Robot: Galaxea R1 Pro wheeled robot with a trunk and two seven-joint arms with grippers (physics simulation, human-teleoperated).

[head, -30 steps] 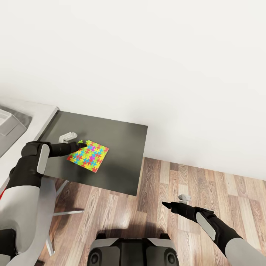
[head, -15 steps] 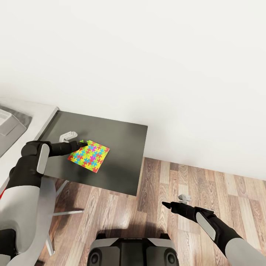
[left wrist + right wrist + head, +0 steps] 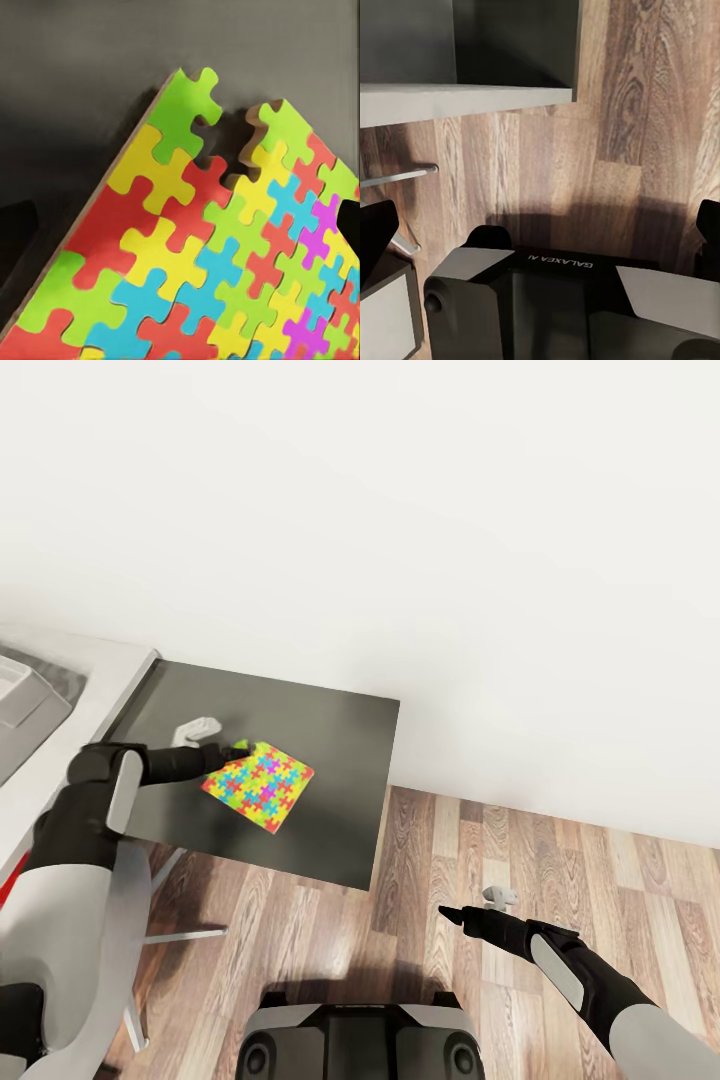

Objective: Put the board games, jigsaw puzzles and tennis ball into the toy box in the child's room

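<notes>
A plain white wall is backing a dark table (image 3: 330, 830) over wood flooring, and on that table a bright jigsaw puzzle (image 3: 259, 787) is lying flat. Compared with a second ago, the puzzle is sitting further toward the table's right side and is turned a little, and the left gripper (image 3: 232, 752) is travelling with it, touching its far-left corner. The left wrist view is showing the puzzle (image 3: 217, 255) close up between dark fingertips at the frame edges; whether the jaws are clamping it or merely pushing I cannot tell. I judge it is being dragged toward the edge for a grasp. The right gripper (image 3: 447, 912) is hanging over the floor, jaws apparently released and empty.
</notes>
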